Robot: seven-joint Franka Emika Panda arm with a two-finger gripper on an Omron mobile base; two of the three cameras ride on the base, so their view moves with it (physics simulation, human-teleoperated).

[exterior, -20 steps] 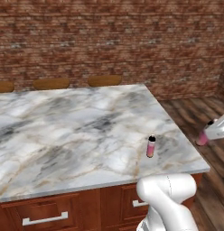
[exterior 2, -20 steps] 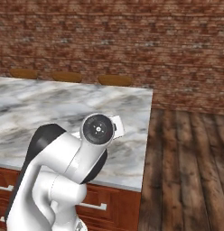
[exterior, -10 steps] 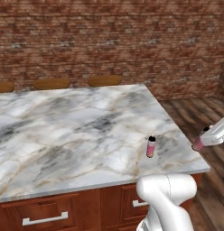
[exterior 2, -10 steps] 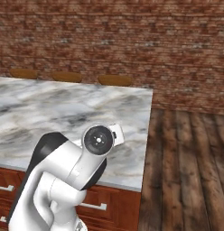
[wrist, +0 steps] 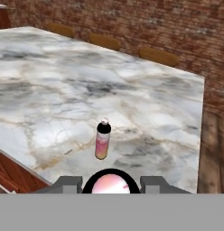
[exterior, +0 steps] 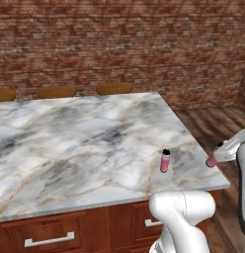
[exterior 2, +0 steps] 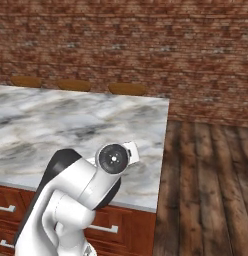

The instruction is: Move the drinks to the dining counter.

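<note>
Red brick walling (exterior: 119, 44) backs the large island surface with a grey-veined white marble top (exterior: 70, 148), reddish wood drawers with silver handles (exterior: 48, 240) and round wooden stools (exterior: 56, 91) tucked along its far edge. One small slim pink bottle with a black cap (exterior: 165, 160) stands upright on the marble near the right front corner, with bare marble all round it. The gripper (exterior: 218, 153) hangs just inside the right edge, over the marble, pinching a second pink bottle (wrist: 111, 184) between its closed-in fingers.
</note>
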